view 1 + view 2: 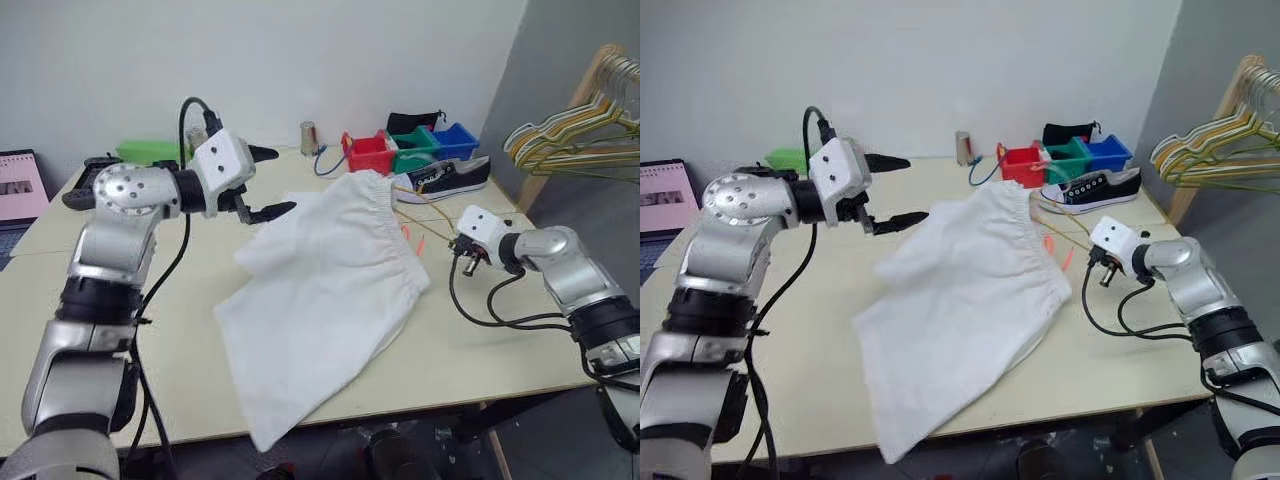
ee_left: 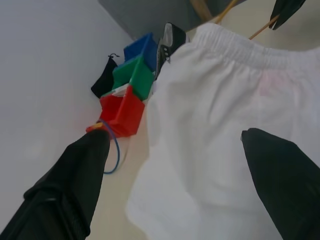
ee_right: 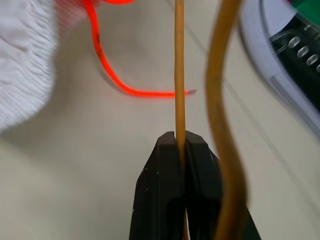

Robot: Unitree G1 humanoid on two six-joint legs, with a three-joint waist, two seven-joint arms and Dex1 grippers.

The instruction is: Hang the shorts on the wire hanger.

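The white shorts are spread across the middle of the table. Their gathered waistband is raised at the far right, and one corner reaches the front edge. The orange-red drawstring lies on the table beside the waistband. A thin yellow wire hanger runs out from the waistband toward my right gripper. The right wrist view shows that gripper's jaws shut on the hanger's wire. My left gripper hovers open above the table at the shorts' far left corner, with the fabric just ahead of its fingers.
Red, green and blue bins and a black-and-white shoe sit at the back right of the table. A small metal can stands behind the shorts. A bunch of thicker hangers hangs on a wooden rack at the right.
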